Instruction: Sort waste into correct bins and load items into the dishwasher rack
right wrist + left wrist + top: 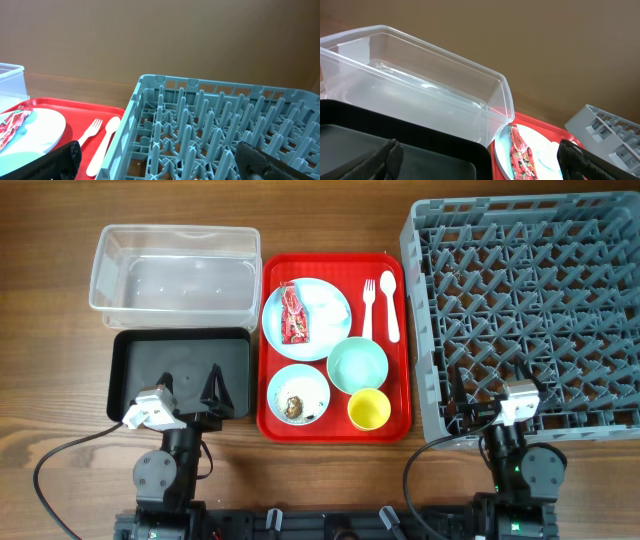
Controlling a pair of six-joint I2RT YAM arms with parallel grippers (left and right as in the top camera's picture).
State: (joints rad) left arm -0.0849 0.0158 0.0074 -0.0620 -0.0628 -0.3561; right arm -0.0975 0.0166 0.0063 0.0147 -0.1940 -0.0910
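Observation:
A red wrapper (294, 315) and a white tissue (328, 305) lie on the pale blue plate (306, 311) on the red tray (335, 425). A pale blue bowl (297, 393) holds rice grains and brown scraps. The mint bowl (357, 365), yellow cup (369, 409), white fork (368, 308) and spoon (389, 305) are also on the tray. The clear tub (175, 275) and black tray (180, 370) sit at the left, the grey rack (530, 310) at the right. My left gripper (190, 387) is open over the black tray. My right gripper (480, 392) is open over the rack's near edge. Both are empty.
The wooden table (50, 330) shows around everything. In the left wrist view the clear tub (415, 85) and black tray (420, 150) fill the frame, with the wrapper (520, 152) at the right. The right wrist view shows the rack's pegs (215, 130), fork (92, 137) and spoon (106, 142).

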